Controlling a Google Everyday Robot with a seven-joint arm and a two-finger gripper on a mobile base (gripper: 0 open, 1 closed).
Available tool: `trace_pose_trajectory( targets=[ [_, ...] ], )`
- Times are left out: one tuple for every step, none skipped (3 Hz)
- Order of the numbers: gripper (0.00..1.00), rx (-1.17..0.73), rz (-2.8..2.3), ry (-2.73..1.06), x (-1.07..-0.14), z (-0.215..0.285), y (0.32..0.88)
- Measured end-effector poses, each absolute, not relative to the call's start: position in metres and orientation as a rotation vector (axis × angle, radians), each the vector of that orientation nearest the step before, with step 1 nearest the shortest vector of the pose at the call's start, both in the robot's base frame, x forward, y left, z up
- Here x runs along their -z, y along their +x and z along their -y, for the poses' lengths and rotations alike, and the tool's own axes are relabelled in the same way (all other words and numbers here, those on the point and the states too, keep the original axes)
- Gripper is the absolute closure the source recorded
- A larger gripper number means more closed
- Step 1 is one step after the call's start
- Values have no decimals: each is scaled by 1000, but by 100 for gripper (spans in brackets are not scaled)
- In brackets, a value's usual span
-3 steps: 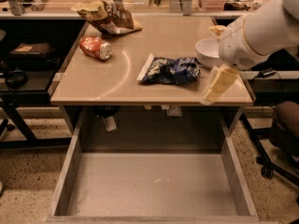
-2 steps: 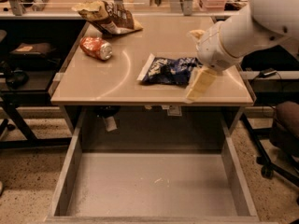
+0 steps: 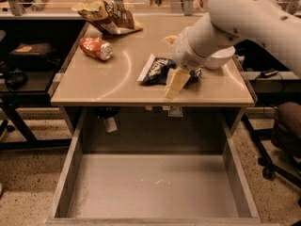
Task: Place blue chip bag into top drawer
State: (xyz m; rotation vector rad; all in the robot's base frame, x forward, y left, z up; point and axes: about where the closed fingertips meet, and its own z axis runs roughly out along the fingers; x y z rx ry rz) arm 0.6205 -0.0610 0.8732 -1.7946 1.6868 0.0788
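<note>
The blue chip bag [image 3: 157,70] lies on the tan table top, near its front edge and right of centre, with its right end showing past my gripper. My gripper [image 3: 172,61] hangs over the bag's right part. Its cream fingers [image 3: 175,83] are spread, one in front of the bag and one behind it, and hold nothing. The top drawer [image 3: 155,187] is pulled out below the table's front edge, with a bare grey bottom.
A crushed red-orange can [image 3: 96,48] lies at the table's left. A yellow-brown chip bag [image 3: 109,17] lies at the back left. A white bowl [image 3: 222,58] stands behind my arm at the right. An office chair [image 3: 286,131] stands to the right of the drawer.
My arm has swung left from the table's right edge. The gripper has moved from beside the bowl to over the blue chip bag.
</note>
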Motion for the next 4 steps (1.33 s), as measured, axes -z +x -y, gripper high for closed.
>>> trace_pose_trajectory(
  targets=[
    [0,-67,-1730,-1819,-854,68,644],
    [0,-41,-1762,-1838,-839,79,663],
    [0,-40,-1764,-1838,-838,80,665],
    [13,-40,-1764,-1838,-838,80,665]
  ],
)
